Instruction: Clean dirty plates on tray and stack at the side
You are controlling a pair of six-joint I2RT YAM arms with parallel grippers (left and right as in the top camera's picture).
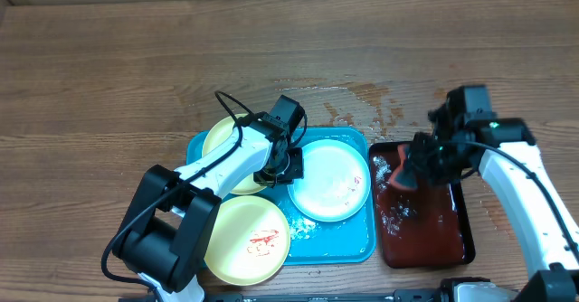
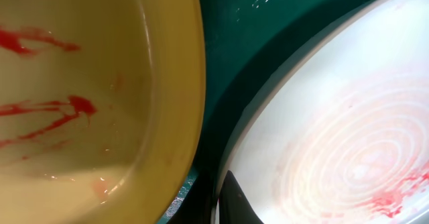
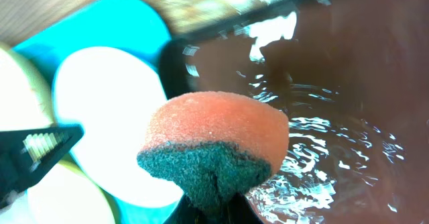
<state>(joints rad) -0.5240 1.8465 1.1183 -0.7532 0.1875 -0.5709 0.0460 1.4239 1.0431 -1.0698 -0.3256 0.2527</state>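
Note:
Three plates lie on the turquoise tray (image 1: 348, 239). A pale yellow plate (image 1: 222, 139) with red smears (image 2: 47, 110) sits at the back left, and another yellow plate (image 1: 246, 239) with a red smear lies at the front left. The white plate (image 1: 330, 180) on the right shows faint pink streaks (image 2: 348, 150). My left gripper (image 1: 282, 168) (image 2: 218, 184) is shut on the white plate's left rim, with one dark finger (image 2: 234, 204) on top of it. My right gripper (image 1: 409, 171) (image 3: 214, 209) is shut on an orange sponge (image 3: 221, 127) with a green scouring face, above the dark red tray.
A dark red-brown tray (image 1: 425, 234) with a black rim stands right of the turquoise one and holds shallow water (image 3: 322, 143). Wet spots mark the wooden table (image 1: 362, 99) behind the trays. Suds lie on the turquoise tray's floor (image 1: 303, 230).

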